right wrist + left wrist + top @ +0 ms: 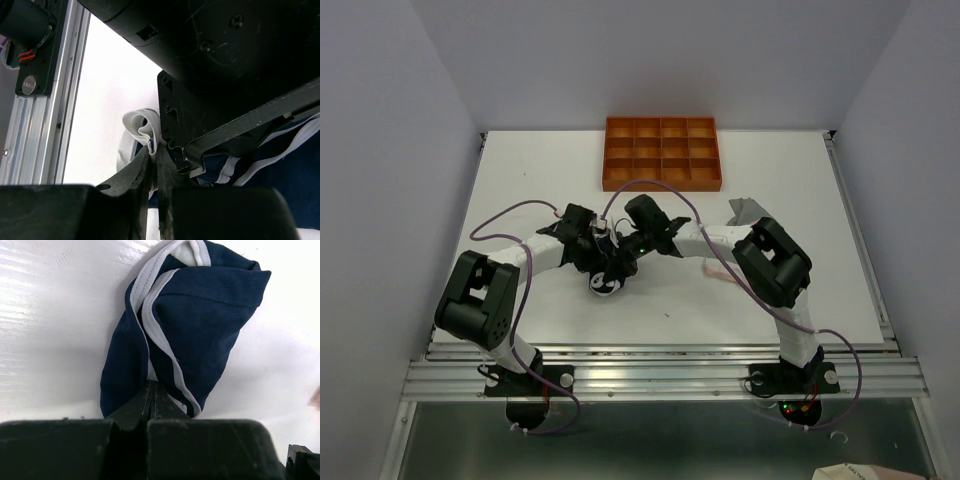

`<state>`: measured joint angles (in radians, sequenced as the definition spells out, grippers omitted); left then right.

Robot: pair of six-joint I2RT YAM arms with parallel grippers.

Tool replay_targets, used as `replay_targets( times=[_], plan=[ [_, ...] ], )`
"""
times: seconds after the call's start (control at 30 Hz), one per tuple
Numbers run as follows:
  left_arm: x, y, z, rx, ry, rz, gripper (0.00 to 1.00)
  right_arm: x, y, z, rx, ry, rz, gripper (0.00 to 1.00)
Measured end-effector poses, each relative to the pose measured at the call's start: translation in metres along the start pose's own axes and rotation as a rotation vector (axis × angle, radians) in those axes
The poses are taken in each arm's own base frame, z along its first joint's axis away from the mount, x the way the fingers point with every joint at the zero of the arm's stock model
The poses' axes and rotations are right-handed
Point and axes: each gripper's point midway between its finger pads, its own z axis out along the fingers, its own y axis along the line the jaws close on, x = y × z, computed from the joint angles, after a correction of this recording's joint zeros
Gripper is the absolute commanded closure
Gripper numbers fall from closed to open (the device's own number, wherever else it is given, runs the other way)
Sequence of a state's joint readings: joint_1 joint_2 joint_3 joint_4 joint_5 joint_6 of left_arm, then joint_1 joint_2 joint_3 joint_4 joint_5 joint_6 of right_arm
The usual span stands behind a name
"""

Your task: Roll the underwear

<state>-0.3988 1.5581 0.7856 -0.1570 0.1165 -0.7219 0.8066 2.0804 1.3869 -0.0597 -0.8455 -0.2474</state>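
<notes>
- The left arm [485, 300] reaches from the left side toward the middle of the table [520, 190].
- The left gripper [152, 390] has its two fingers pressed together. The tips pinch the near edge of the navy underwear [200, 325].
- The navy underwear lies on the table as a folded bundle, in the middle and a little to the left, just in front of both wrists.
- In the left wrist view its long axis goes from the fingers, near and left, up to the far right. The narrow end is at the fingers and the wide, blunt end points away to the right.
- The white trim [145, 295] runs along this same axis in two bands.
- In the top view the bundle [605, 287] looks small and roundish, and there I cannot tell its direction.
- The orange tray [662, 186] stands at the far edge, in the middle, well apart from the bundle.
- The right gripper [153, 149] is also closed. Its fingers clamp a white fold of the same garment, just beside the body of the left gripper.
- To the right of this fold, navy cloth with white bands lies under the left gripper.
- The grey underwear [744, 209] lies further right, behind the right arm [775, 265], crumpled.
</notes>
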Motion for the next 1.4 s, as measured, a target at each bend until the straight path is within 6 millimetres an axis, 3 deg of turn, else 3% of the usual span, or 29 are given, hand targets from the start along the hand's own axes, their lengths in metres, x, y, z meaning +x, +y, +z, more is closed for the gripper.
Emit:
replay_targets(
  times=[0.47,0.67,0.87,1.23,1.4],
  plan=[
    [-0.002,-0.004,0.003,0.017,0.005,-0.097,1.00,0.000,-0.004,0.003,0.018,-0.032,-0.009,0.99],
    [0.012,-0.006,0.000,0.013,0.079,-0.197,1.00,0.016,-0.030,-0.008,0.126,-0.010,0.096,0.99],
    [0.015,-0.003,-0.002,-0.014,0.098,-0.227,1.00,0.020,-0.044,-0.013,0.196,-0.003,0.117,0.99],
    [0.015,-0.003,-0.003,-0.016,0.099,-0.233,1.00,0.020,-0.036,-0.012,0.149,0.001,0.080,0.97],
    [0.013,-0.002,-0.005,-0.021,0.088,-0.232,0.80,0.022,-0.033,-0.007,0.143,0.017,0.031,0.96]
  ],
)
